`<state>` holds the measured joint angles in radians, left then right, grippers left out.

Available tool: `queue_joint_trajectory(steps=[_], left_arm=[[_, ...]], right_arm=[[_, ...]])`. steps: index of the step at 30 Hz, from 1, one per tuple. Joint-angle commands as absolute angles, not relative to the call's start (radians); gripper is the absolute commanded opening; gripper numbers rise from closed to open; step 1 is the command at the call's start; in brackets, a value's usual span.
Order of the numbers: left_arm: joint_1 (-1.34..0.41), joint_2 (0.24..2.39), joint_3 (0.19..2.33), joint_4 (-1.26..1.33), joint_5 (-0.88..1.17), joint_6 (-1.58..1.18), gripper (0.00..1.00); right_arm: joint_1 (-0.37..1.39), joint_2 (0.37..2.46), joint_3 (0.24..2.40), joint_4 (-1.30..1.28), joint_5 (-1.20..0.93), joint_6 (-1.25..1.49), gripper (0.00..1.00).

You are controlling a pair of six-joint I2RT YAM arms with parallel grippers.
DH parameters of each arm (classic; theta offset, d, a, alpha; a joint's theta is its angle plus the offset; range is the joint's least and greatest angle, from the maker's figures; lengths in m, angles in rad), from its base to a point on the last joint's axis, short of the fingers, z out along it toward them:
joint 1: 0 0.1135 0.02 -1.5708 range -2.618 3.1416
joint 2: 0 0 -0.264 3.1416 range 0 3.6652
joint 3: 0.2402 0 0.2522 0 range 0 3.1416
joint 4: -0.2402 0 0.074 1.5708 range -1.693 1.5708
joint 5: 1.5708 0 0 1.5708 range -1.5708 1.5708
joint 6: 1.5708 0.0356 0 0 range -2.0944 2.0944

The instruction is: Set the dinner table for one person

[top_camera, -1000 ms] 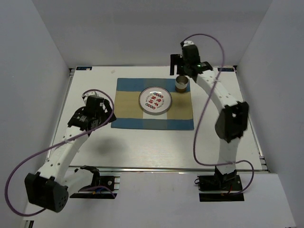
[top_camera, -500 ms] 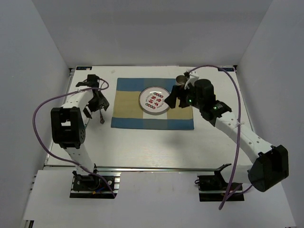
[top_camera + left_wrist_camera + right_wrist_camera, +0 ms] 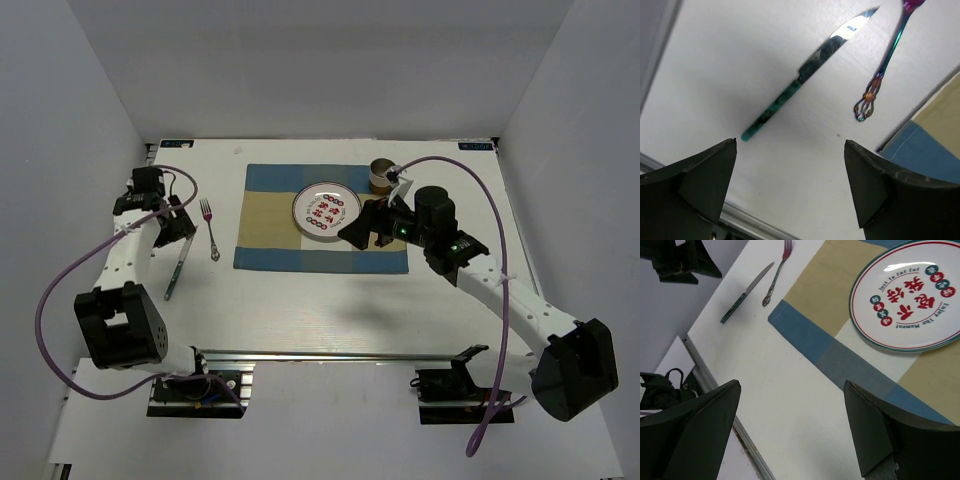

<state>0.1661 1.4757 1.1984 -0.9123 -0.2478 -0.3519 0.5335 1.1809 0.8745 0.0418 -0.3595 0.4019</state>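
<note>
Where the dinner table (image 3: 300, 310) spreads, one plate (image 3: 326, 212), cup (image 3: 381, 177), fork (image 3: 210, 229) and knife (image 3: 178, 268) rest.

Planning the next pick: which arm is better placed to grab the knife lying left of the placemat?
Left. The left gripper, open, hovers right by the knife and fork; the right gripper, also open, hangs over the placemat near the plate, farther off.

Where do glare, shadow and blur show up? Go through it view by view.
Left wrist: a bright glare streak on the knife blade near its tip, and the near fingers are dark and slightly soft. Right wrist: a white highlight on the plate at its upper rim, while the print is sharp. Top external: even light, with only a faint soft shadow on the dinner table under the right arm.
</note>
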Motion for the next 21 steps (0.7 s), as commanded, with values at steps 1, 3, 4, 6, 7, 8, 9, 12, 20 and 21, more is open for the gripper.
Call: queue_joint_trajectory(steps=[1,3,4,6,7,8,9,12,20,21], left_arm=[[0.195,1.443,1.198,-0.793,-0.215,-0.212,0.98],[0.206,1.523,1.213,-0.796,-0.201,-0.178,0.98],[0.216,1.552,1.207,-0.786,-0.177,-0.172,0.98],[0.232,1.618,1.171,-0.767,-0.109,-0.141,0.98],[0.242,1.634,1.161,-0.753,-0.080,-0.137,0.98],[0.242,1.644,1.152,-0.749,-0.072,-0.133,0.98],[0.255,1.651,1.140,-0.736,-0.068,-0.124,0.98],[0.288,1.640,1.104,-0.697,-0.098,-0.118,0.98],[0.318,1.652,1.042,-0.652,-0.063,-0.124,0.91],[0.318,1.658,1.042,-0.644,-0.052,-0.123,0.90]], right_arm=[[0.538,1.170,0.864,0.138,-0.449,0.410,0.89],[0.537,1.166,0.856,0.146,-0.462,0.410,0.89],[0.537,1.161,0.853,0.147,-0.468,0.407,0.89],[0.532,1.163,0.853,0.146,-0.466,0.402,0.89],[0.535,1.167,0.853,0.144,-0.466,0.396,0.89],[0.535,1.164,0.848,0.138,-0.463,0.397,0.89],[0.534,1.161,0.844,0.138,-0.463,0.397,0.89],[0.535,1.140,0.810,0.170,-0.469,0.411,0.89],[0.532,1.141,0.802,0.176,-0.451,0.410,0.89],[0.534,1.140,0.798,0.178,-0.446,0.410,0.89]])
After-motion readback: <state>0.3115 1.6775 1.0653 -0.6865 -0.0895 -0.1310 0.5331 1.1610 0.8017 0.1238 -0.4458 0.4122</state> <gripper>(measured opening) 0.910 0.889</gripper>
